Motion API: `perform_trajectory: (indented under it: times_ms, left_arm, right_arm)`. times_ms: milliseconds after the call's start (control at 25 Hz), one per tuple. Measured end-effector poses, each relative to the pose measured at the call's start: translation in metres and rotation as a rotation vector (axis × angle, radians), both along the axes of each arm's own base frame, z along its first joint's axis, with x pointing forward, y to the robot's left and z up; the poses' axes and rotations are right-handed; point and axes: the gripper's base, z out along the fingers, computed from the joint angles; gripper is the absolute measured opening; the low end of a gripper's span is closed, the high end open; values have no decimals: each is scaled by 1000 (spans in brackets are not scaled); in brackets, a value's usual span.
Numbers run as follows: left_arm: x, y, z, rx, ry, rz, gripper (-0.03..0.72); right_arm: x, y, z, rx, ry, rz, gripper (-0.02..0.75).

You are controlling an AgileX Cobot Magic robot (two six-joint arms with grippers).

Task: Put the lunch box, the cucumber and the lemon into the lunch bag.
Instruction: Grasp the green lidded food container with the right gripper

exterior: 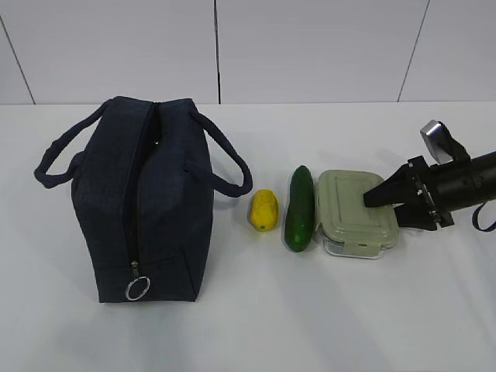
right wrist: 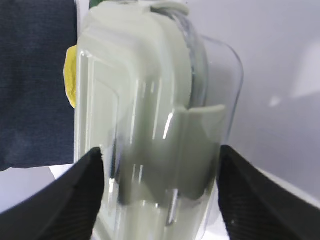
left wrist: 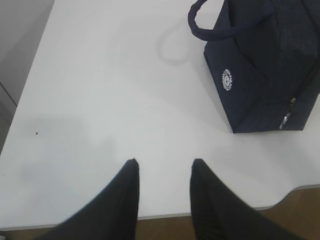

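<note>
Lunch box (exterior: 355,215): on table, R gripper (right wrist: 159,165) jaws astride, grip unclear. L gripper (left wrist: 162,169): part-open, empty.

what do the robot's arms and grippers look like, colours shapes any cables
Both grippers have matte black fingers tapering to blunt tips: the left gripper and the right gripper look alike. In the exterior view the right arm is a black cylinder ending in a flat black bracket, with a silver-grey camera block on top and a black cable loop hanging beneath.
</note>
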Motion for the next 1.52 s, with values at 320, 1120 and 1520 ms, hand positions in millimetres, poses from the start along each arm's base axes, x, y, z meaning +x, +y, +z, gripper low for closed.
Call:
perform_trajectory:
  times_ms: [320, 1120, 1520]
  left_arm:
    - [0, 0, 0, 0, 0, 0, 245]
    - [0, 0, 0, 0, 0, 0, 245]
    - [0, 0, 0, 0, 0, 0, 245]
  right_arm:
    - [0, 0, 0, -2, -2, 3, 433]
    - [0, 0, 0, 0, -2, 1, 426]
    - [0, 0, 0, 0, -2, 1, 425]
